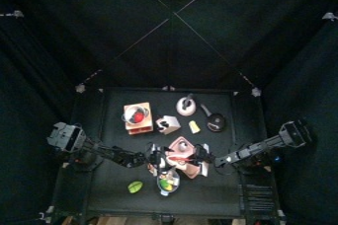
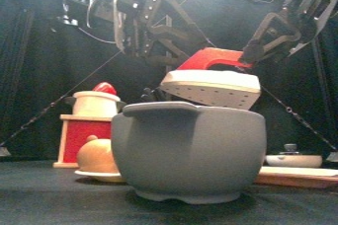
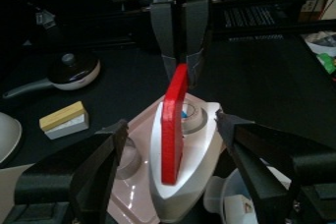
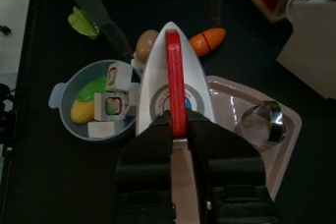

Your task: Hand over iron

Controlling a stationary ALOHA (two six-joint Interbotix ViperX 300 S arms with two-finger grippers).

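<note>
Nearest the desk's front edge: a grey bowl (image 2: 188, 153) with side handles, filling the lower middle of the front view. From the right wrist view it holds small pieces, yellow and green among them. Beside it, a round tan item on a small plate (image 2: 97, 174); behind that, a red and white toy block (image 2: 90, 115).

Above the bowl, off the desk (image 2: 53, 194): the iron (image 2: 211, 84), white body with red handle, tilted. Right hand (image 4: 175, 141) is clamped on the rear end of the red handle and carries the iron. Left hand (image 3: 176, 159) has its fingers spread wide, one on each side of the iron's body, not closed on it; whether they touch cannot be told.

Below the iron in the right wrist view: a pink tray (image 4: 269, 147).

Farther back: a small black pan (image 3: 66, 68) and a yellow block (image 3: 63, 119) on the desk.
</note>
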